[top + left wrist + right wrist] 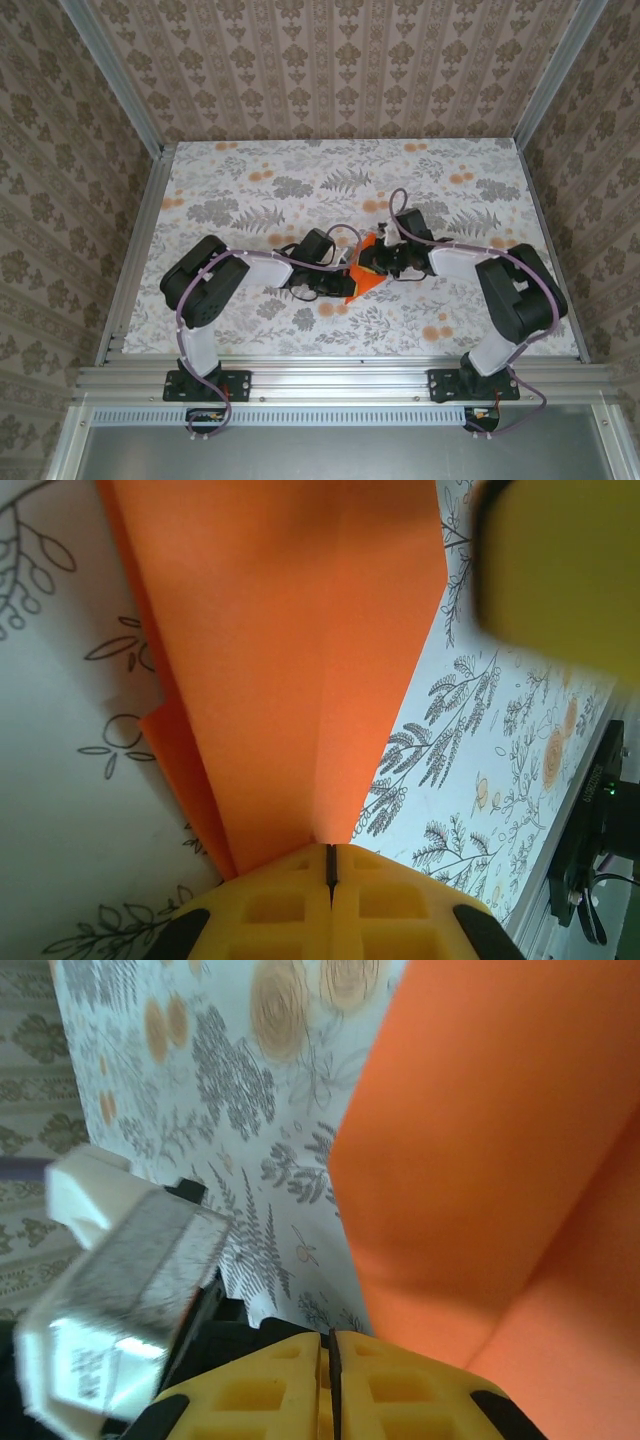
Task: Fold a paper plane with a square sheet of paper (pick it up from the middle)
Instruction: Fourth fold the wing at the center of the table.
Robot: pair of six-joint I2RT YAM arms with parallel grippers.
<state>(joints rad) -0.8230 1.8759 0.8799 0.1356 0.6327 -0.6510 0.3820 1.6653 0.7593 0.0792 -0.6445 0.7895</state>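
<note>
The square sheet of paper (365, 280) is bright orange, folded into a tapering shape with a centre crease, and sits mid-table between both arms. In the left wrist view the paper (290, 660) narrows down into my left gripper (330, 852), which is shut on its creased end. From above, the left gripper (340, 283) sits at the paper's left edge. My right gripper (373, 262) meets the paper from the right. Its yellow jaws (330, 1338) stand shut with only a thin slit. The paper (500, 1160) rises beside its right finger, and I see none of it in the slit.
The table (250, 200) carries a grey-and-orange flower print and is fenced by aluminium rails (340, 375) and patterned walls. A blurred yellow finger of the right gripper (560, 560) hangs close above the paper. A white-grey block of the left arm (120, 1290) is near the right jaws.
</note>
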